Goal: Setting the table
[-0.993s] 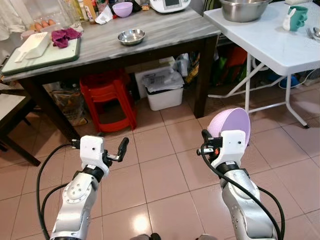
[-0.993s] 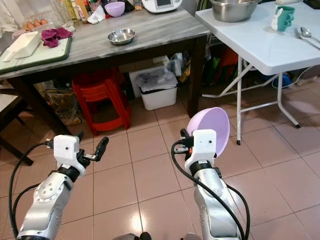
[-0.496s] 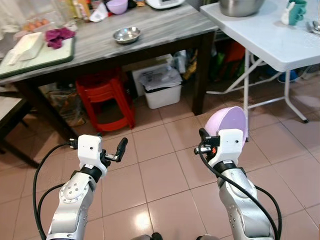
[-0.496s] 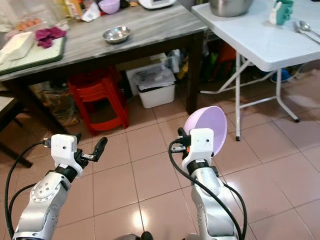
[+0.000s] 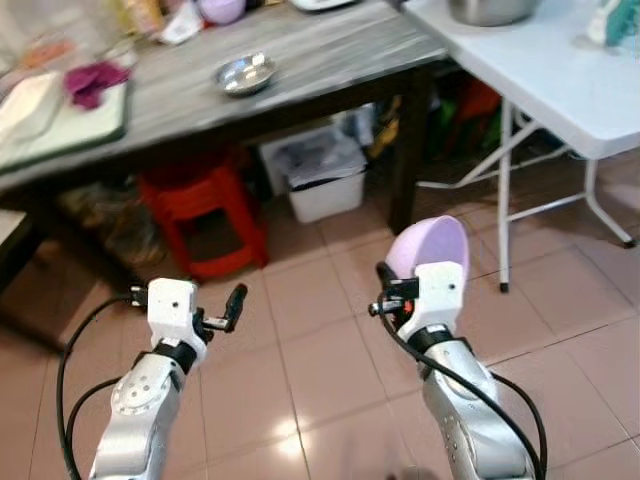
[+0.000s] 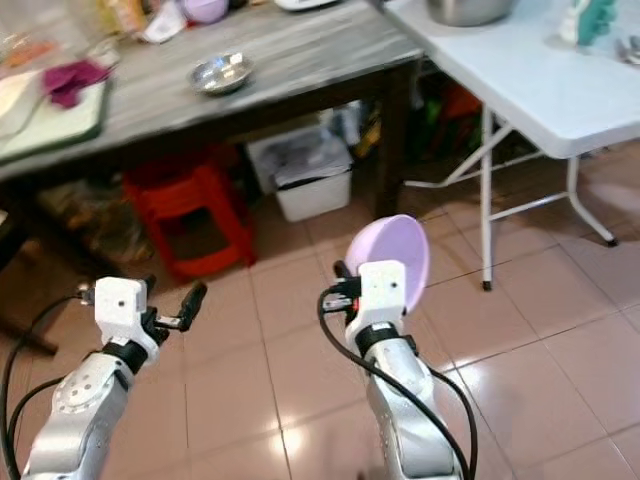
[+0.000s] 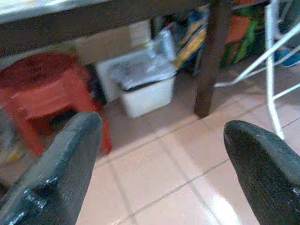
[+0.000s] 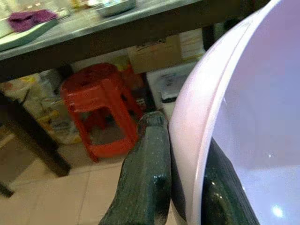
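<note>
**Bowl carried on edge above the tiled floor**

While the right hand [image 5: 392,290] clamped the rim of the lilac bowl [image 5: 428,248], the bowl stood on edge above the tiled floor [image 5: 330,350], short of both tables. One finger [image 8: 145,178] pressed the outer wall, the other sat inside. The left hand [image 7: 159,140] was empty, its fingers spread wide. A steel dish [image 5: 245,74] rested on the grey tabletop [image 5: 330,50], beside the white folding tabletop [image 5: 540,70]

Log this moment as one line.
right gripper: holding purple bowl by rim | left gripper: open, empty | position: facing grey table
</note>
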`<state>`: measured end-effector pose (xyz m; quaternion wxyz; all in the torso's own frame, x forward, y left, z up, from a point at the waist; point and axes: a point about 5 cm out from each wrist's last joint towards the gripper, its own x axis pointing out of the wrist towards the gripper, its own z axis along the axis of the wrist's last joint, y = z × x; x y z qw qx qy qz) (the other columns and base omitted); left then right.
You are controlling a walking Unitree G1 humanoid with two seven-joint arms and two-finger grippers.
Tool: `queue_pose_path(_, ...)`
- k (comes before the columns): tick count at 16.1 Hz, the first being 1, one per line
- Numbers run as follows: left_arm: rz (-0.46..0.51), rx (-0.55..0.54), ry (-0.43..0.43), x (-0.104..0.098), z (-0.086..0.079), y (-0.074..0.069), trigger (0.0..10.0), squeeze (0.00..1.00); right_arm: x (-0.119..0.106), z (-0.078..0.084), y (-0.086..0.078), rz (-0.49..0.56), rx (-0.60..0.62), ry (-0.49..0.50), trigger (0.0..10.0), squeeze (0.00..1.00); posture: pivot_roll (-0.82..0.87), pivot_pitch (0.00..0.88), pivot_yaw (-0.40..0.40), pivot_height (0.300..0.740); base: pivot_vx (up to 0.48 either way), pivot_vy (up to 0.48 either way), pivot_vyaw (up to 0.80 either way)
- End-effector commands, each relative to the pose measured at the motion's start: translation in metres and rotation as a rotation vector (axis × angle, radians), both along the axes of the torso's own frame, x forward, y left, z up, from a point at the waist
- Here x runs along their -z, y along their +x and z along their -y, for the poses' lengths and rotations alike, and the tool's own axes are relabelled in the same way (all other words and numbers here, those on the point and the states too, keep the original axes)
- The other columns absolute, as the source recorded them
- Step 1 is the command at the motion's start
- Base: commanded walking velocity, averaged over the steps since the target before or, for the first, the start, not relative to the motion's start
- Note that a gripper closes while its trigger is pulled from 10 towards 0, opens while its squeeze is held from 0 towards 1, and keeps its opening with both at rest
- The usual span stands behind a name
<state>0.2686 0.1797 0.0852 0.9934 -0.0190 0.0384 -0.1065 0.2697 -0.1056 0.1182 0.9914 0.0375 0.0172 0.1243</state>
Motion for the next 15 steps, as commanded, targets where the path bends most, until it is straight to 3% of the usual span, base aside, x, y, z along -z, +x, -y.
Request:
queue_pose_path(1,-0.011,0.003,-0.007,0.003,0.004,-0.002,10.0,0.0,-0.001,0.005,0.0,0.006,0.012,-0.009,10.0,0.0,-0.12,0.135,0.111,0.74,0.48,0.0,0.0)
queue_pose_path(7,-0.015,-0.016,-0.024,0.007,0.009,-0.005,10.0,0.0,0.001,0.005,0.002,-0.012,-0.033,-0.039,10.0,0.0,-0.11,0.136,0.042,0.74,0.474,0.0,0.53)
queue_pose_path(10,-0.015,0.0,-0.016,0.007,0.008,0.004,10.0,0.0,0.0,0.003,0.008,-0.006,-0.021,-0.032,10.0,0.0,-0.13,0.107,0.05,0.74,0.455,0.0,0.46)
queue_pose_path(15,0.004,-0.003,-0.052,0.003,0.016,0.017,10.0,0.0,-0.006,0.009,0.01,0.033,-0.029,-0.077,10.0,0.0,-0.18,0.111,0.079,0.74,0.428,0.0,0.0)
